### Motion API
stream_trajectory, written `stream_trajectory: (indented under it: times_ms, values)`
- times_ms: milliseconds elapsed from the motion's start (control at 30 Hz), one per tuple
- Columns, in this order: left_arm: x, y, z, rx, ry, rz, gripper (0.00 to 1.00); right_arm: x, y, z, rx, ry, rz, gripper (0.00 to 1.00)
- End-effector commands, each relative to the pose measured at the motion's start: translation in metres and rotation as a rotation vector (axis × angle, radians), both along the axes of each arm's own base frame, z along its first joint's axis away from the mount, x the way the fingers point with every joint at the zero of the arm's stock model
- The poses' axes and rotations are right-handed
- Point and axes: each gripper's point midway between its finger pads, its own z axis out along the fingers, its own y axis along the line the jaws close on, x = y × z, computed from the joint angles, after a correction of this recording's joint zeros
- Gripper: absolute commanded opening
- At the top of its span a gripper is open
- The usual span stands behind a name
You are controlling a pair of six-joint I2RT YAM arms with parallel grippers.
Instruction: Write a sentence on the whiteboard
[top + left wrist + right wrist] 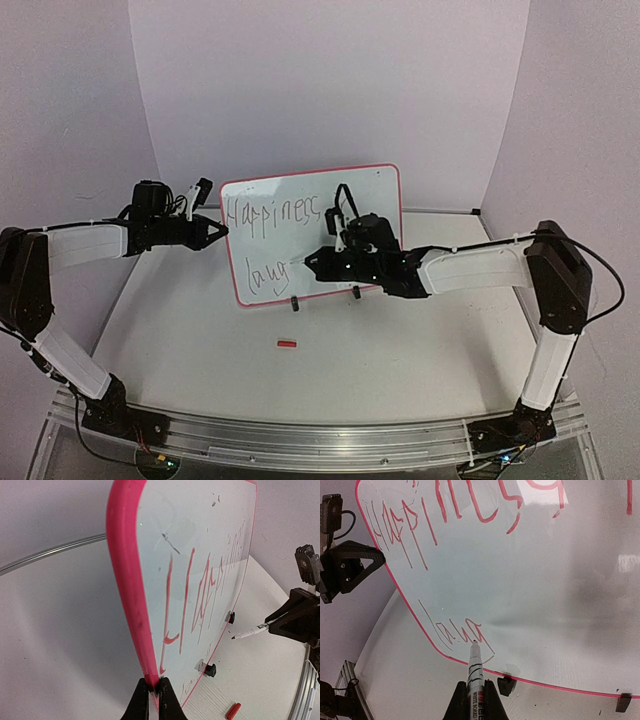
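Note:
The whiteboard (330,205), white with a thin red frame and two black feet, stands upright mid-table. The sentence (272,213) reads "Happiness" on the top line and "laug" (268,276) below; it shows red in the right wrist view (457,635). My left gripper (222,232) is shut on the board's left edge (131,595), jaws pinching the frame (154,686). My right gripper (308,264) is shut on a white marker (474,672). The marker tip (475,641) is at the board by the "g".
A red marker cap (287,344) lies on the table in front of the board, also in the left wrist view (233,711). Lilac walls close in behind and at both sides. A metal rail (320,440) runs along the near edge.

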Motion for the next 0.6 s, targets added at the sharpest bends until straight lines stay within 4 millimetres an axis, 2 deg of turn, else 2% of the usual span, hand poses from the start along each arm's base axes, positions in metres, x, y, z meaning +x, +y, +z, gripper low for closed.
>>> stream_trajectory:
  times_ms: [0, 267, 567]
  values:
    - [0.006, 0.004, 0.011, 0.038, -0.063, 0.011, 0.00, 0.019, 0.004, 0.024, 0.029, -0.071, -0.034, 0.00]
    - [0.006, 0.003, 0.010, 0.040, -0.062, 0.009, 0.00, 0.036, 0.005, 0.024, 0.034, -0.073, -0.052, 0.00]
    - [0.007, 0.004, 0.008, 0.043, -0.060, 0.010, 0.00, 0.038, 0.005, 0.005, 0.014, -0.022, -0.045, 0.00]
